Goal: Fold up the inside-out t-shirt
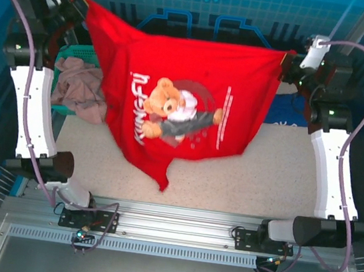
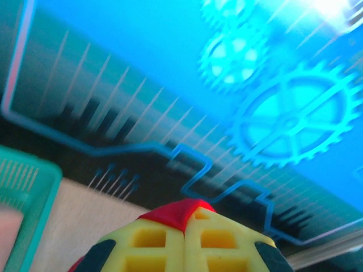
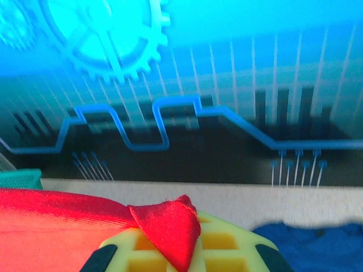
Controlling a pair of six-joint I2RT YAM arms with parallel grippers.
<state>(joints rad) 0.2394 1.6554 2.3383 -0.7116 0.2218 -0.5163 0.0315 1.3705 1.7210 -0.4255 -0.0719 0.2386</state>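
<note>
Bright red short-sleeved cloth t-shirt, white and orange bear print on the chest, hangs spread as a sheet between the two arms. The weave is smooth and slightly shiny, the top edge taut, and the lower edge droops to a point over the speckled beige desk.

Left end effector is closed, a red corner pinched between its yellow waffle-grid pads. Right end effector is likewise closed on the opposite corner, with a folded red flap draped over its pads.

Teal mesh plastic basket sits behind the shirt's left side and holds a crumpled pale pinkish-beige garment. Dark blue t-shirt lies rumpled on the desk by the right arm, partly hidden by the red cloth.
</note>
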